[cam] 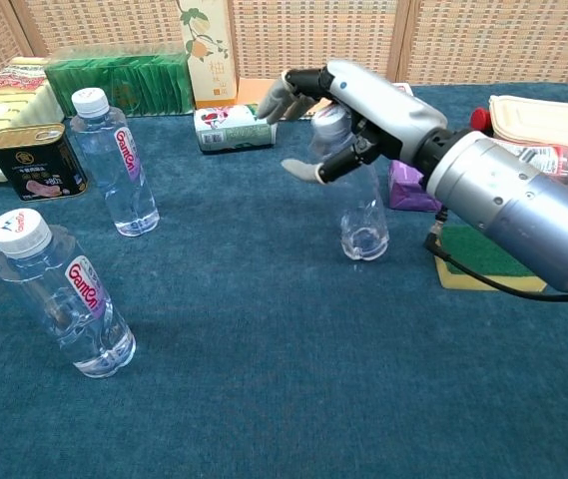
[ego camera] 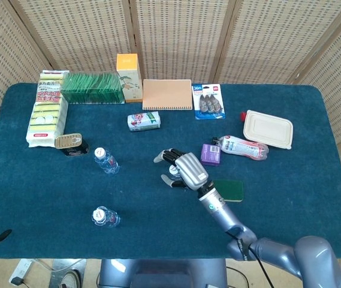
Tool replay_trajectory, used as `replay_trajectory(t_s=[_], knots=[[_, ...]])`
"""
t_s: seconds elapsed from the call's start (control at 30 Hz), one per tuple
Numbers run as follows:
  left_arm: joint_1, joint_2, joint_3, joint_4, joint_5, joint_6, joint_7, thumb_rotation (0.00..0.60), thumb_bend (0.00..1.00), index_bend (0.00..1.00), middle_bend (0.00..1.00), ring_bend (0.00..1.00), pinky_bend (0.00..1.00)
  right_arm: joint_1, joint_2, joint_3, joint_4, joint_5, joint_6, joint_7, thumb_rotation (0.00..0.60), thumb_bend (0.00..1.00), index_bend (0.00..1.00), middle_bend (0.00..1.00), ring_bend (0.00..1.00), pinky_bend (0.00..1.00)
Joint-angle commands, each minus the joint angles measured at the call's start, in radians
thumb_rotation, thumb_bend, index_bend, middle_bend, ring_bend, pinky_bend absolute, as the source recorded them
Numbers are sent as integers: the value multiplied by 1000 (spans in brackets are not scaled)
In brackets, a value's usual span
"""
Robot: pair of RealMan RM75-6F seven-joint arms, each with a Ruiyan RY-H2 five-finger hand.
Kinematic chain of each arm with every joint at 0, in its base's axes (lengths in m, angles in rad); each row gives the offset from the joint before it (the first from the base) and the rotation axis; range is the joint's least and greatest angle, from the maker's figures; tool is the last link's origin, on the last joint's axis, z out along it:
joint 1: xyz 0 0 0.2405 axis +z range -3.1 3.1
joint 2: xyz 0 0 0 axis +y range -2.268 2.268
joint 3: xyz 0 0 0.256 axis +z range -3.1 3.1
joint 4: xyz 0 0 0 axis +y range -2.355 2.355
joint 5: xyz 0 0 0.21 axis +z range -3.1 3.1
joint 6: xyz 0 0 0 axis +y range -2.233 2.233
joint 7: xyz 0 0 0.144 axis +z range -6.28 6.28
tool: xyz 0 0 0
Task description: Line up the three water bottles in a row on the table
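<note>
Our right hand (cam: 348, 105) hovers with fingers spread, holding nothing, just by the third bottle (cam: 360, 200), leaning left mid-table. The two other bottles (cam: 114, 165) (cam: 59, 294) stand well apart to its left; we judge the row unfinished

We see two bottles (cam: 116, 163) (cam: 62, 295) standing left, the third bottle (cam: 361, 205) right, seemingly touching the right hand (cam: 358, 105).
</note>
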Motion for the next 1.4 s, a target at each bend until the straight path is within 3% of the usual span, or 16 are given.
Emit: replay_trajectory(t_s=[0.03, 0.27, 0.6, 0.77, 0.83, 1.0, 1.2, 1.3, 1.4], knots=[[0, 0, 0, 0, 1, 1, -1, 600, 132, 0, 0, 0, 0, -6, 15, -11, -9, -3, -8, 4, 600, 336, 239, 229, 206, 387], [2, 2, 2, 4, 5, 5, -12, 600, 132, 0, 0, 0, 0, -30, 60, -13, -53, -10, 36, 8, 600, 321, 228, 196, 180, 321], [5, 2, 9, 4, 22, 14, -14, 600, 133, 0, 0, 0, 0, -64, 169, -5, -204, -30, 101, -23, 600, 307, 212, 163, 150, 281], [5, 5, 12, 9, 29, 14, -31, 600, 132, 0, 0, 0, 0, -99, 288, 1, -349, -68, 168, -79, 600, 264, 203, 132, 140, 273], [-3, 6, 16, 18, 40, 3, -51, 600, 130, 0, 0, 0, 0, -138, 381, -9, -457, -82, 203, -109, 600, 220, 191, 110, 116, 265], [-21, 5, 21, 45, 68, -10, -98, 600, 123, 0, 0, 0, 0, -242, 587, -66, -666, -95, 253, -179, 600, 159, 164, 77, 82, 246], [-77, -33, 34, 152, 163, -36, -209, 600, 72, 0, 0, 0, 0, -388, 863, -201, -905, -60, 248, -293, 600, 5, 128, 26, 13, 172], [-108, -75, 51, 250, 233, -29, -311, 600, 48, 0, 0, 0, 0, -447, 948, -246, -970, -47, 261, -345, 600, 0, 122, 12, 1, 155], [-136, -131, 64, 350, 280, -9, -422, 600, 40, 0, 0, 0, 0, -520, 976, -288, -976, -58, 308, -357, 600, 0, 118, 6, 1, 156]])
